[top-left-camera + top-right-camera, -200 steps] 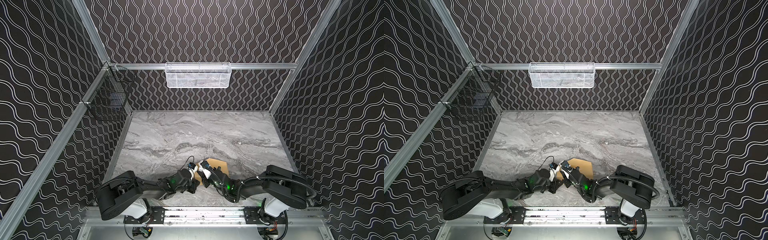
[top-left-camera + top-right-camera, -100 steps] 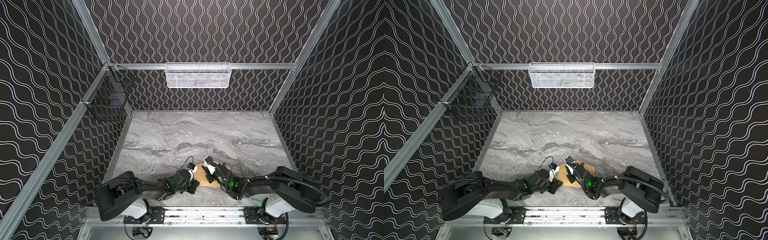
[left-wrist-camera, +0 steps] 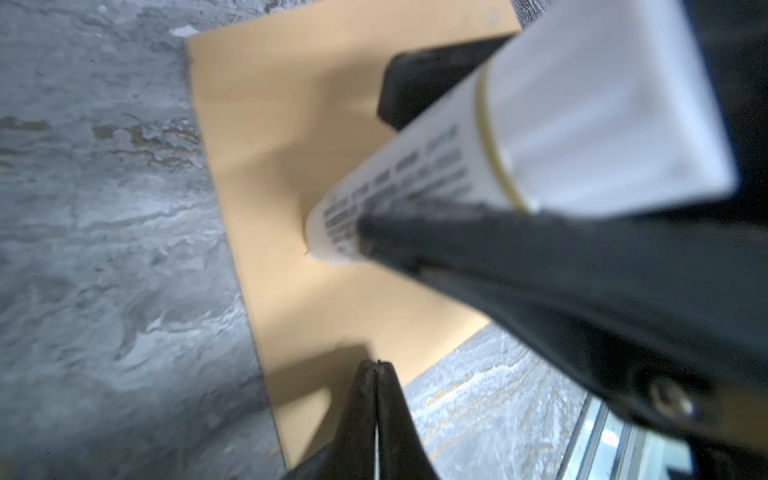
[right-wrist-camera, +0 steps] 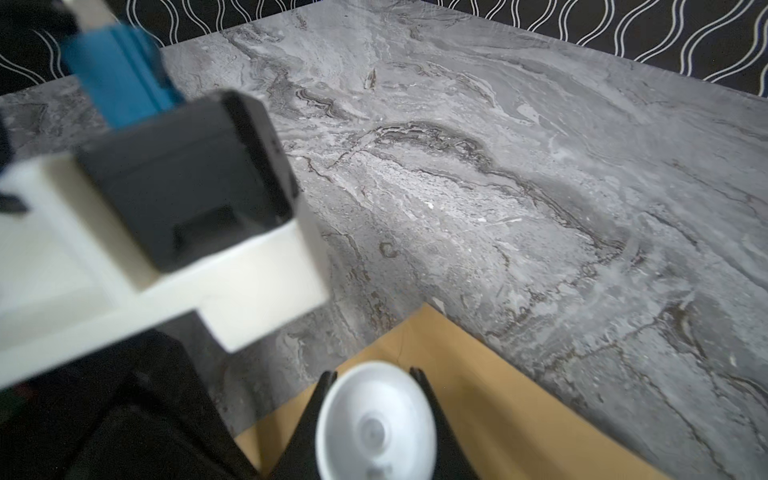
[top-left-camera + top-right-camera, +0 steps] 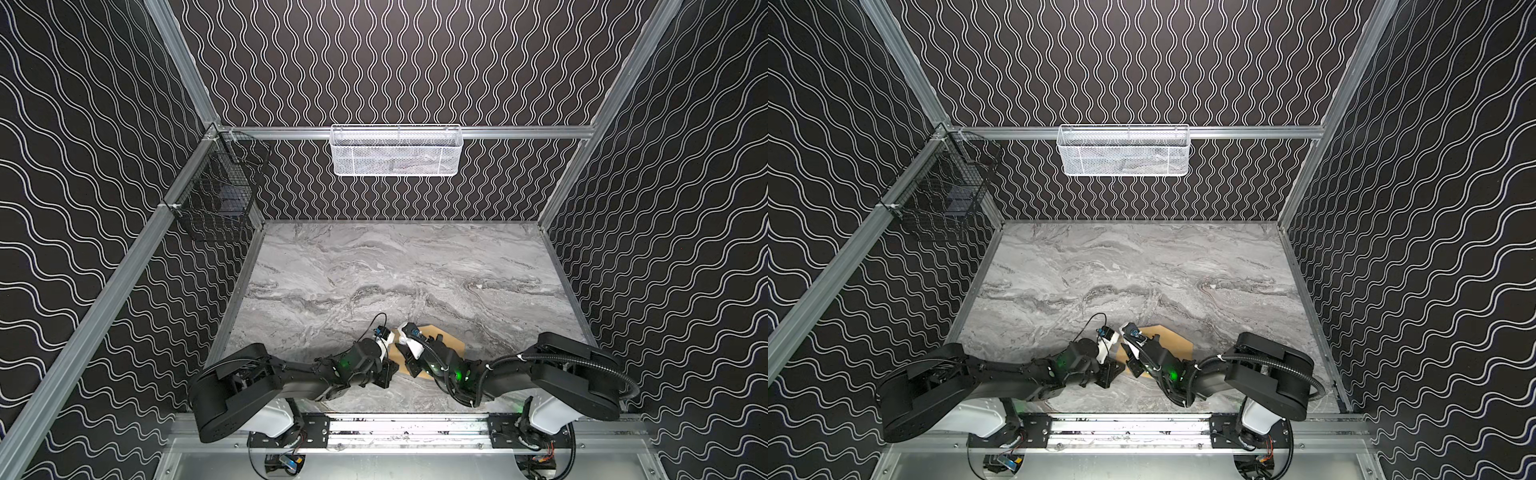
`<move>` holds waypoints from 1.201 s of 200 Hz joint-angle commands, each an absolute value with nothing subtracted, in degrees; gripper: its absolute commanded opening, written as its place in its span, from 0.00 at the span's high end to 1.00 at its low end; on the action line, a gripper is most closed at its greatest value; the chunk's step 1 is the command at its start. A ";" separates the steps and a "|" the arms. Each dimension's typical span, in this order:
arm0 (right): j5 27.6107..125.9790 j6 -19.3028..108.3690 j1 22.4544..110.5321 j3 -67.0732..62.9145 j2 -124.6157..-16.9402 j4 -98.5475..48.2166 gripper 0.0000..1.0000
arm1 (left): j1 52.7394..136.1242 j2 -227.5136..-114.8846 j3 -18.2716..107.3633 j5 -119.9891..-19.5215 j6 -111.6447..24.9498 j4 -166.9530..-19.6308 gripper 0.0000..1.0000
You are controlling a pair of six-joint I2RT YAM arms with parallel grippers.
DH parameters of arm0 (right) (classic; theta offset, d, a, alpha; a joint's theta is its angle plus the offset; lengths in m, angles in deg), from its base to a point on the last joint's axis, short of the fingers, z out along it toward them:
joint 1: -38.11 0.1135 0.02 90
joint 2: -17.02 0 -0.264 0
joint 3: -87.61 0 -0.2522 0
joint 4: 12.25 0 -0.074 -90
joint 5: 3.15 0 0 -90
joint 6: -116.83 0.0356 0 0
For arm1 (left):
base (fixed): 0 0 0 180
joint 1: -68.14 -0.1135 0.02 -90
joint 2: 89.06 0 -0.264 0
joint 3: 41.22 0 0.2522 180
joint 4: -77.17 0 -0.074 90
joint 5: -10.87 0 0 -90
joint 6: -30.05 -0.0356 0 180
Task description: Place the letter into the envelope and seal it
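The tan envelope (image 5: 451,343) (image 5: 1177,343) lies flat on the marble table near its front edge, largely covered by both arms. My right gripper (image 4: 372,374) (image 5: 410,365) is shut on a white cylinder (image 4: 374,419) with printed text (image 3: 415,174). The cylinder's lower end touches the envelope (image 3: 270,124) face. My left gripper (image 3: 376,363) (image 5: 386,371) is shut with nothing between its jaws, its tips resting on the envelope close to one edge. The letter is out of view.
A white mesh basket (image 5: 395,151) hangs on the back wall and a black wire basket (image 5: 220,199) on the left wall. Patterned walls enclose the marble table (image 5: 395,270), and a metal rail (image 5: 407,428) runs along the front.
My right gripper, holding the cylinder, shifted a little over the envelope and came back. The envelope has turned a little clockwise and shifted right. The left arm has hardly moved.
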State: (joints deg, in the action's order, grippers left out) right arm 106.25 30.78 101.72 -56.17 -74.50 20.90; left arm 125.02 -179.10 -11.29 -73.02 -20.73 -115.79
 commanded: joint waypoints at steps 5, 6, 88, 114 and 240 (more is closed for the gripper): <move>110.28 29.59 99.71 -57.01 -73.95 18.34 1.00 | 124.92 -180.76 -11.58 -71.09 -20.14 -104.51 0.92; 110.21 29.53 99.63 -57.01 -74.04 18.40 1.00 | 124.92 -180.79 -11.56 -71.02 -20.18 -104.57 0.92; 100.12 23.34 96.68 -50.20 -78.98 22.44 1.00 | 125.01 -177.08 -9.88 -68.85 -21.82 -104.46 0.87; 96.99 21.15 95.60 -49.34 -74.22 20.54 1.00 | 125.01 -169.37 -7.29 -71.52 -23.15 -99.10 0.78; 119.66 39.79 110.18 -58.16 -48.95 -8.62 1.00 | 118.41 -181.79 2.03 -68.51 -32.11 -99.66 0.75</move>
